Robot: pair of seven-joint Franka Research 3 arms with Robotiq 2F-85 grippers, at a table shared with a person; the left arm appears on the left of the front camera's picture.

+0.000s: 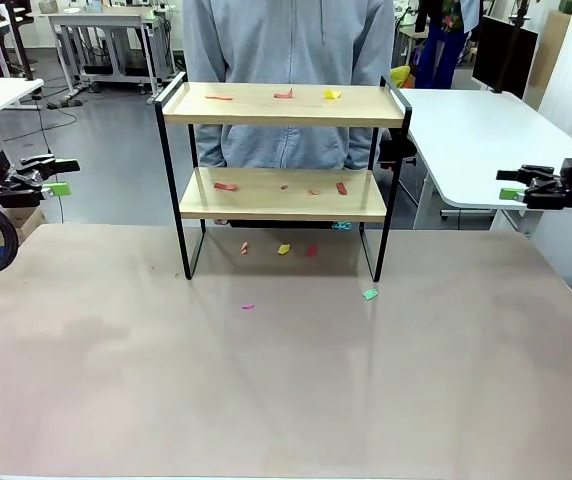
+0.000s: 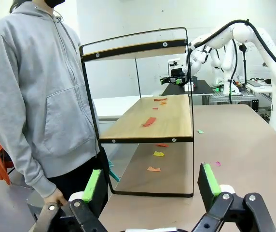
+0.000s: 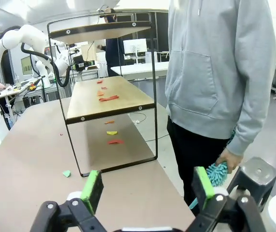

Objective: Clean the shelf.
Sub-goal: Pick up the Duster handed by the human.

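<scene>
Pincers [image 1: 61, 176] [image 1: 514, 184] wide — shelf [image 1: 284, 105] lengthwise left-right

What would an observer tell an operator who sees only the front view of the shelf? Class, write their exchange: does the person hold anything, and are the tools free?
Operator: Does the person behind the shelf hold anything?
Observer: Yes. The right wrist view shows a hand gripping a teal duster, low at their side.
Operator: Are the tools free?
Observer: The wrist views show the left tool and right tool open, with nothing between the pads.
</scene>
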